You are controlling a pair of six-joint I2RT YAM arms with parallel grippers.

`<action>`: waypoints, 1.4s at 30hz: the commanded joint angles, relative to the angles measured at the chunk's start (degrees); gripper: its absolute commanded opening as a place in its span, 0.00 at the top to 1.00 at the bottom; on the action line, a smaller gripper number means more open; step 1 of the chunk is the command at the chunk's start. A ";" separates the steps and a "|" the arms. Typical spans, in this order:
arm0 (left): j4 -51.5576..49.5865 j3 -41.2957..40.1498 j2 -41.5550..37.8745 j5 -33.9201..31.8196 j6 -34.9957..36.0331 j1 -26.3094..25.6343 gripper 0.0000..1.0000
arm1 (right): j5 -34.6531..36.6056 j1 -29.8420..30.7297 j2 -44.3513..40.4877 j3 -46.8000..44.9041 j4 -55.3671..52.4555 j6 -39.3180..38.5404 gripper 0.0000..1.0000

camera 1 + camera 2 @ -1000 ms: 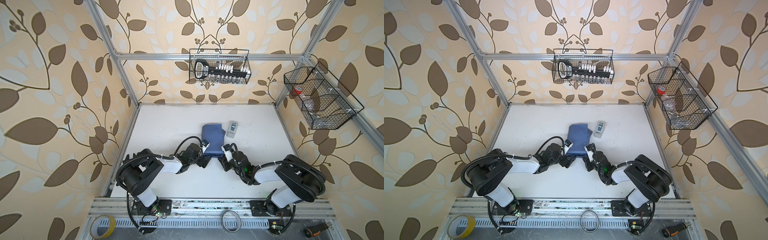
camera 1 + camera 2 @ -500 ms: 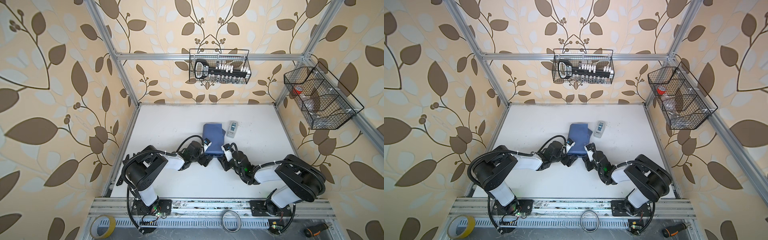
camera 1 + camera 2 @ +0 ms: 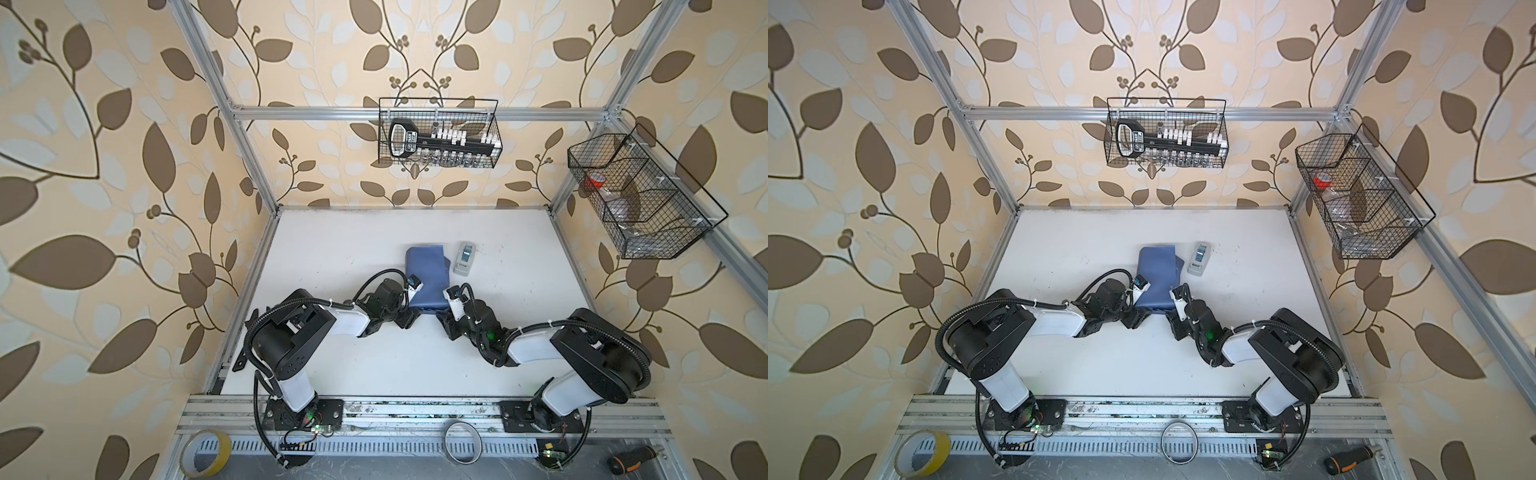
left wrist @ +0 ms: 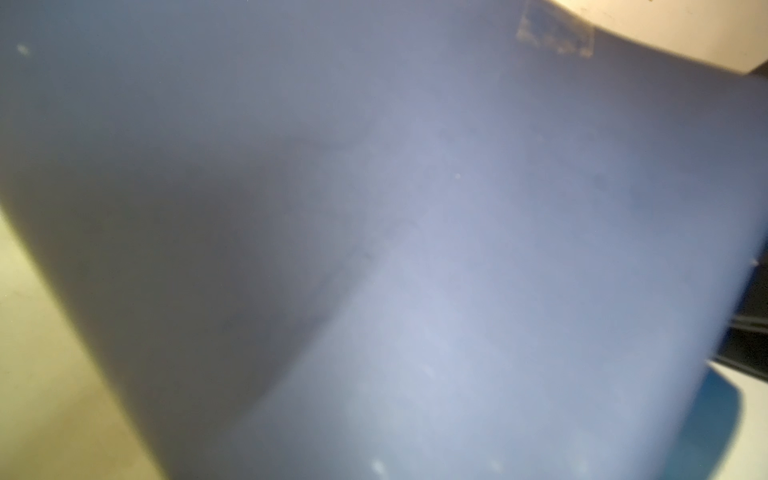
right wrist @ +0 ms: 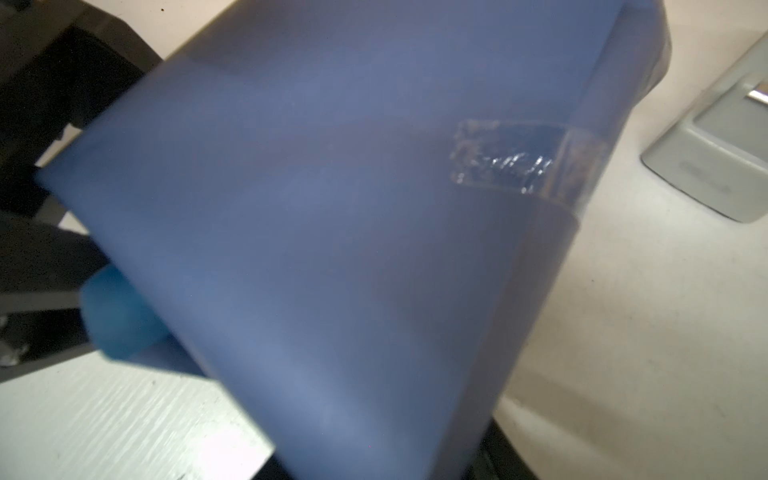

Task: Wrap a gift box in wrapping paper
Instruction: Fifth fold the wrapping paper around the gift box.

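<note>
I see the slate-blue wrapping paper [image 3: 428, 276] folded into a long parcel on the white desk [image 3: 374, 365]. It lies just beside the small grey-white tape dispenser [image 3: 464, 258], on that dispenser's left-arm side. The parcel's long axis runs from the arms toward the back wall, roughly parallel to the dispenser's own length. Its near end reaches well past the dispenser toward the arms. The gift box is hidden under the paper, so I cannot say how it sits inside.

In the right wrist view, a strip of clear tape [image 5: 519, 162] crosses a seam and wraps over the paper's edge that faces the dispenser.

The left gripper [image 3: 409, 318] and the right gripper [image 3: 444, 321] are both at the parcel's end farthest from the dispenser, one at each corner. The right one is the nearer of the two to the dispenser. The paper fills both wrist views and covers the fingers. Both pairs are spread, but I cannot tell whether either is pinching the paper.
</note>
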 commanded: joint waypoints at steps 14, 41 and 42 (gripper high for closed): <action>3.23 -8.50 -8.54 -3.11 -5.05 -9.01 0.37 | -10.93 0.39 -0.18 2.68 0.59 -3.58 0.56; 10.33 -8.92 -5.47 -6.29 -5.31 -8.84 0.56 | -10.49 0.36 -1.62 0.95 1.28 -1.16 0.55; 10.40 -9.04 -5.40 -6.34 -5.18 -8.84 0.57 | -10.17 0.41 -1.90 0.88 0.99 -1.17 0.55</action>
